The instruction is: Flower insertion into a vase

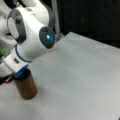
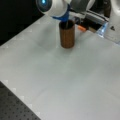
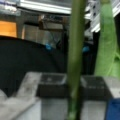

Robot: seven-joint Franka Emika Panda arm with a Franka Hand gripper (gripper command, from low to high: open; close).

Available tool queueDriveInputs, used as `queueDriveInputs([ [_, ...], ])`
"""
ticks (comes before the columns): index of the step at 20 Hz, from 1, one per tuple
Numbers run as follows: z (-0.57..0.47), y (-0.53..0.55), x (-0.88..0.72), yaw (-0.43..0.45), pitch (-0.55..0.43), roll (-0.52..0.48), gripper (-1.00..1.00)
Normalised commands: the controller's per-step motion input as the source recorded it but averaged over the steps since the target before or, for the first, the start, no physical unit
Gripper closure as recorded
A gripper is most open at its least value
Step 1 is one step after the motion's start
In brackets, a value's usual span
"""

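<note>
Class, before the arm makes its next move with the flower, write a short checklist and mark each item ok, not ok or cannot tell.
1. Vase upright on the table: ok.
2. Gripper shut on the flower stem: ok.
3. Gripper right above the vase mouth: ok.
4. Stem tip inside the vase: cannot tell.
5. Flower head intact: cannot tell, out of view.
6. Orange object apart from the vase: ok.
</note>
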Motion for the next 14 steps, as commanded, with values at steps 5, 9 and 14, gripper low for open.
queueDriveInputs([
  [5,-0.16,-0.03,0.53,-0.326,0.016,0.128,1.0],
  [9,-0.19,-0.09,0.56,-0.231,0.027,0.13,-1.0],
  [14,-0.11,-0.08,0.49,-0.199,0.064,0.078,-1.0],
])
